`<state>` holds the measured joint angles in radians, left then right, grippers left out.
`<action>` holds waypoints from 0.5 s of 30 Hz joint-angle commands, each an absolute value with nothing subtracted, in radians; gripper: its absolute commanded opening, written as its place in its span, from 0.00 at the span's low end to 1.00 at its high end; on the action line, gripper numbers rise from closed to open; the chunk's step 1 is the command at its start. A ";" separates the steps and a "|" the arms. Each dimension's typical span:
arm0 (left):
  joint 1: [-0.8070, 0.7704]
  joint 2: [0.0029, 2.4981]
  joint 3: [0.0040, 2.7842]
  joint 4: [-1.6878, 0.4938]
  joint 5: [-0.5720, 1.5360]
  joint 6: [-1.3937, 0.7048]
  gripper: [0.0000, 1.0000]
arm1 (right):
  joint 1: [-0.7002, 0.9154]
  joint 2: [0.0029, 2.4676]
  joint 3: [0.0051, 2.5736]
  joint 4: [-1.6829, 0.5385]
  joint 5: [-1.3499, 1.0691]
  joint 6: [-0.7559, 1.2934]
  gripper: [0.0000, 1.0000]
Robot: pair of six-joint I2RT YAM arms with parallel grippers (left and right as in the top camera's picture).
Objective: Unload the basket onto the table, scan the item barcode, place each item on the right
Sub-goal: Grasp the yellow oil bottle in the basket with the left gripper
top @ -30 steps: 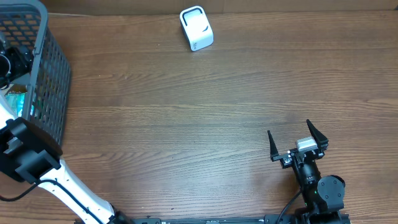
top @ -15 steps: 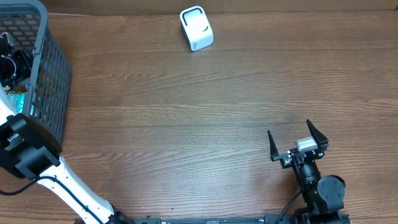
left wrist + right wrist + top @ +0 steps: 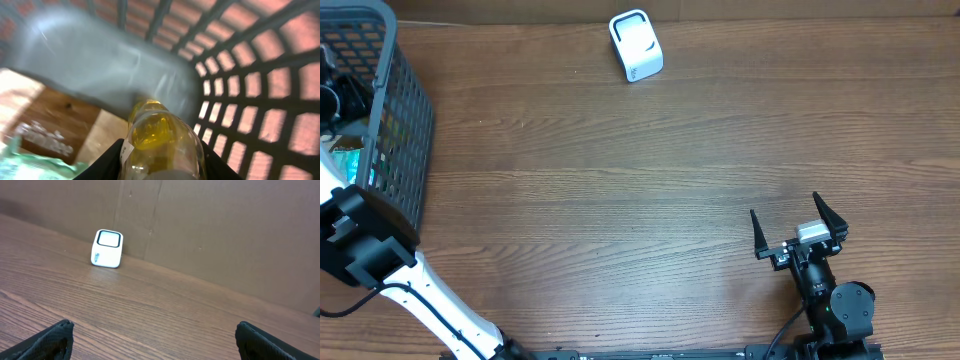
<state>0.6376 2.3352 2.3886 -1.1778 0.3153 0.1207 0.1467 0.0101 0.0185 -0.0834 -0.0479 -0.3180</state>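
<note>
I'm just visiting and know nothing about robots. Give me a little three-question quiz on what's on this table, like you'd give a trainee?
1. True or false: the white scanner sits inside the basket.
2. What lies between the fingers of the left gripper?
A. a bottle of yellow liquid
B. a metal spoon
C. nothing at all
3. Fill the gap: the right gripper, well above the table, has its jaws ____ (open or shut).

Key
1. False: it stands on the bare wood at the far edge, well away from the basket.
2. A.
3. Open, with nothing between them.
</note>
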 commanded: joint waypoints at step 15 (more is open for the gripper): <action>0.607 1.932 2.663 -1.144 0.342 -0.080 0.29 | 0.150 0.003 0.008 -0.081 -0.046 -0.314 1.00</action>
